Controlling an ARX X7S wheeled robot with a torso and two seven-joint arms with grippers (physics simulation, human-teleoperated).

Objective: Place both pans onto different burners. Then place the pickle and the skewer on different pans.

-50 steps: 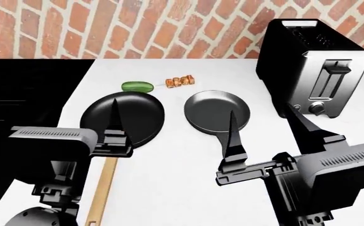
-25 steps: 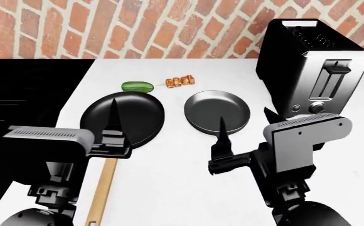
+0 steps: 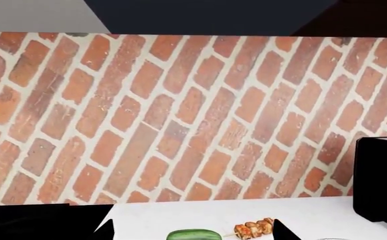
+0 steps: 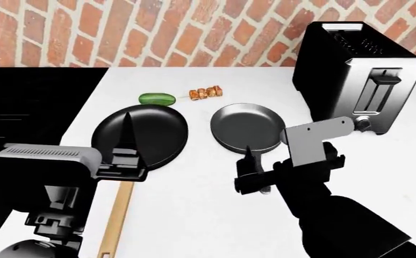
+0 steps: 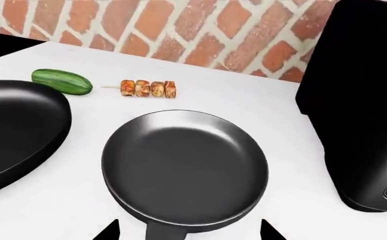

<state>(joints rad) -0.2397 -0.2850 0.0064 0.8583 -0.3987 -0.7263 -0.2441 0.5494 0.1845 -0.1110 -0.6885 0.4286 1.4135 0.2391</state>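
The matte black pan (image 4: pixel 141 134) with a wooden handle (image 4: pixel 116 215) lies on the white counter, left of the grey-inside pan (image 4: pixel 248 127). The pickle (image 4: pixel 156 98) and the skewer (image 4: pixel 206 92) lie behind them. My left gripper (image 4: pixel 128 141) is open, raised over the black pan; its wrist view shows the pickle (image 3: pixel 193 235) and skewer (image 3: pixel 253 229) between the fingertips. My right gripper (image 4: pixel 253 161) is open, low over the grey pan's dark handle (image 5: pixel 163 232). The right wrist view shows the grey pan (image 5: pixel 185 167), black pan (image 5: pixel 17 130), pickle (image 5: pixel 62 81) and skewer (image 5: pixel 147 88). The stove (image 4: pixel 21 113) is at the left.
A black and silver toaster (image 4: pixel 355 75) stands at the back right, close to the right arm; it also shows in the right wrist view (image 5: pixel 363 100). A brick wall (image 4: pixel 158 32) runs behind the counter.
My right arm has swung in and lowered, bringing its gripper down over the grey pan's handle. The left gripper has barely moved. Pans, pickle and skewer stay put.
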